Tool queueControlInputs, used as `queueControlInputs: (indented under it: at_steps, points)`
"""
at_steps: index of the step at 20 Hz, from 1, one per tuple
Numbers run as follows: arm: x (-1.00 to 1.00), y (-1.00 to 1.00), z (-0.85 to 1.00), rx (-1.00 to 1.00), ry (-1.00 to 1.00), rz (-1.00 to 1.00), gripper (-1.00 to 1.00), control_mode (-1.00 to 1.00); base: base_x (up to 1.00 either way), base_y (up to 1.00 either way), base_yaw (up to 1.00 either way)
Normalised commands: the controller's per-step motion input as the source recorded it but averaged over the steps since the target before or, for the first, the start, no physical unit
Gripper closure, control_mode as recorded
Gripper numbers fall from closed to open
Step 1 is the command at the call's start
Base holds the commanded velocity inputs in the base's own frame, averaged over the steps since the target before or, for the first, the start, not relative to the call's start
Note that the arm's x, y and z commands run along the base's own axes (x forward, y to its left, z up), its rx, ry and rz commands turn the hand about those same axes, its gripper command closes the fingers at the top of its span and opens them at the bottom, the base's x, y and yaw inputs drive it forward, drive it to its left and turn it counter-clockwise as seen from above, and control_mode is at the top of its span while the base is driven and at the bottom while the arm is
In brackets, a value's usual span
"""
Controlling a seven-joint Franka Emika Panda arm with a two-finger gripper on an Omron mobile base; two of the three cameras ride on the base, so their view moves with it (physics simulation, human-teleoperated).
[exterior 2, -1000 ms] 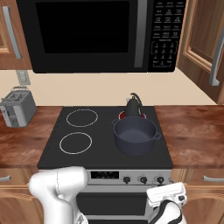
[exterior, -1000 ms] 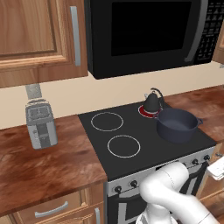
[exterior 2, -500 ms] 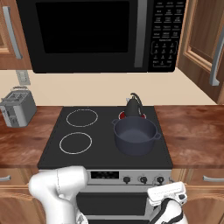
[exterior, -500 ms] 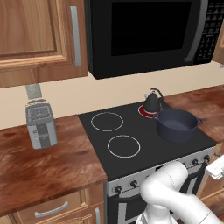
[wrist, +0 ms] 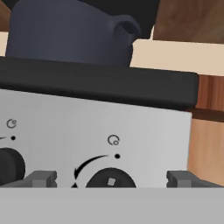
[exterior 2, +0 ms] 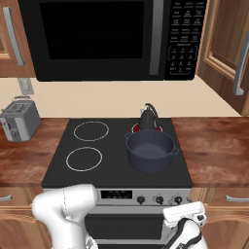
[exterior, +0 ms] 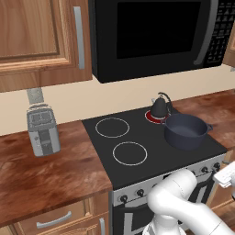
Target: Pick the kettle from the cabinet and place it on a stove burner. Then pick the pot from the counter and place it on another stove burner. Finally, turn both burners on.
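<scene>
Black microwave (exterior 2: 107, 39) overhead, wood cabinet (exterior: 39, 39) with grey bar handle up left of it; reddish-brown counter (exterior: 50, 170) on both sides of the black glass cooktop (exterior 2: 114, 155); steel front panel (wrist: 87, 131) with a row of knobs below the cooktop edge. White arm (exterior: 183, 206) rising low in front of the stove, bent down toward the panel's right end. Pot (exterior 2: 150, 151) sitting on the front right of the cooktop, dark blue-grey, two small side handles, upright; seen from below in the hand view (wrist: 72, 33), above the black cooktop edge. Toaster (exterior: 42, 128) on the left counter against the wall, well apart from the stove. Kettle (exterior 2: 148, 118) upright on the back right stove burner (exterior: 150, 117), just behind the pot, that ring glowing red at its base; two white rings on the left of the cooktop bare. Gripper (wrist: 111, 179) low at the panel, fingers spread wide apart, nothing between them; dark round knob (wrist: 110, 180) centred between the two tips, close ahead, touching or not cannot tell; second knob (wrist: 9, 165) at the left edge of the hand view.
</scene>
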Motion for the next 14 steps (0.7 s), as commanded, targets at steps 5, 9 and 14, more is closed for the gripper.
queueControlInputs:
  at_steps: [5,9,14]
  points:
    - [0.09,-0.04,-0.12,0.02,0.0,0.01,-1.0,-1.0,0.0,0.0,0.0]
    - [0.08,-0.09,-0.11,0.02,0.0,0.01,-1.0,-1.0,0.0,0.0,0.0]
    - [0.02,-0.02,-0.11,0.02,0.0,0.01,-1.0,-1.0,0.0,0.0,0.0]
